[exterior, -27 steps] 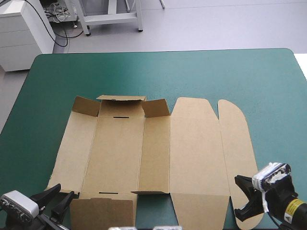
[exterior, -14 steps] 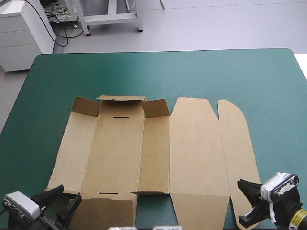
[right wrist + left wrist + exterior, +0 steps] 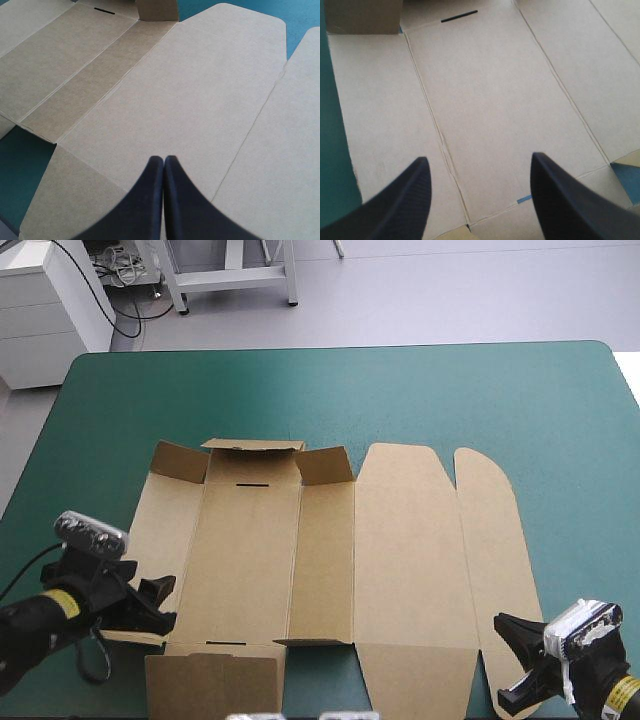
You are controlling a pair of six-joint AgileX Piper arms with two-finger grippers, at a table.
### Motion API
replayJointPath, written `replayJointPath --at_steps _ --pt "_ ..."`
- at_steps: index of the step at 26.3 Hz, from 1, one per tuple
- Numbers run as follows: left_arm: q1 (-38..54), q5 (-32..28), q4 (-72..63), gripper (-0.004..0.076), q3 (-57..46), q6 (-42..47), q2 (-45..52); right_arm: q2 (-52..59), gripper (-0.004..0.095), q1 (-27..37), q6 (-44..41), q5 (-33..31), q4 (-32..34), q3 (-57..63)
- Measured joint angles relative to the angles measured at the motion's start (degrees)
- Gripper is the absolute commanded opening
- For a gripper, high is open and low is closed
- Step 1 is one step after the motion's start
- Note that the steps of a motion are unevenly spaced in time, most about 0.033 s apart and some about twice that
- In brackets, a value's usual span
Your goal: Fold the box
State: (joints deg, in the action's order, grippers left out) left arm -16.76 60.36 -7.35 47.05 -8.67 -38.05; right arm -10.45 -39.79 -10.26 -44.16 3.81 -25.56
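The brown box (image 3: 400, 540) lies as a flat cut sheet in the middle of the teal-green table, with three small flaps (image 3: 250, 455) raised at its far end. My left gripper (image 3: 160, 605) is open over the near corner of the box's left panel. In the left wrist view the black fingers of that gripper (image 3: 479, 157) stand apart above the creased board (image 3: 495, 90), holding nothing. My right gripper (image 3: 512, 660) hovers at the near end of the rounded right flap. In its own view this gripper (image 3: 164, 159) is shut to a point above the board (image 3: 190, 90).
Bare teal-green cover (image 3: 400, 390) stretches from the box to the table's far edge and along the right side (image 3: 580, 490). A near flap (image 3: 210, 680) of the box reaches the table's front edge.
My left arm has come forward from the near edge, up to the box's left panel. The right gripper drew back slightly toward the near edge earlier and now holds still.
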Motion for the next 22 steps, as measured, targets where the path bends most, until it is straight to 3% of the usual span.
replayJointPath --at_steps 6,9,16,22 --pt "0.67 8.88 3.53 0.0421 12.03 4.73 -21.65 0.0 -0.002 0.0 0.0 0.0 -0.22 0.0" --pt "3.71 10.2 5.0 0.0421 15.5 5.43 -25.9 0.0 -0.002 0.0 0.0 0.0 -0.22 0.0" --pt "15.65 10.6 5.08 0.0421 17.72 3.7 -28.09 0.0 -0.0022 0.0 1.54 0.0 -1.35 0.0" --pt "28.53 10.62 -0.05 0.0421 16.99 -3.22 -28.09 0.0 -0.0022 0.0 1.95 0.0 -1.72 0.0"
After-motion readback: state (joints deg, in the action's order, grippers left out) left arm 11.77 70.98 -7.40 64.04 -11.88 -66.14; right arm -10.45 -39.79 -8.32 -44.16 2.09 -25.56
